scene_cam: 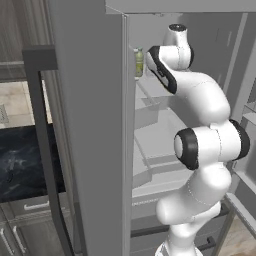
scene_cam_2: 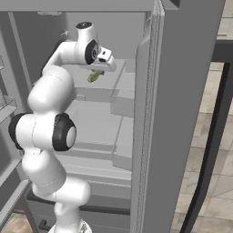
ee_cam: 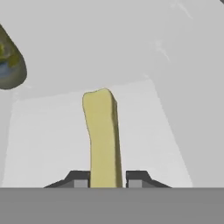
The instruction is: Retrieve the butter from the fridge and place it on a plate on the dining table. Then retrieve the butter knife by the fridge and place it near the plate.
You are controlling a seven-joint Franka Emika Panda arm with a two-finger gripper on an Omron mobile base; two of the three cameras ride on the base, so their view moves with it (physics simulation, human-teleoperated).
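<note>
The butter (ee_cam: 103,135) is a pale olive-yellow bar that runs away from the hand between my two fingertips (ee_cam: 81,181). My gripper (ee_cam: 107,181) is shut on the near end of the bar. From the right base view the gripper (scene_cam_2: 98,70) hangs inside the open fridge (scene_cam_2: 113,104) at upper-shelf height, the butter (scene_cam_2: 94,76) showing just under it. Whether the bar still touches the white shelf (ee_cam: 52,144) I cannot tell. The plate and the butter knife are out of view.
A pale green bottle (scene_cam: 139,62) stands on the same shelf level, seen at the left edge of the hand view as a dark green shape (ee_cam: 8,61). Open grey fridge doors (scene_cam: 90,125) (scene_cam_2: 182,113) flank the arm. A black marbled counter top (scene_cam: 20,160) lies left.
</note>
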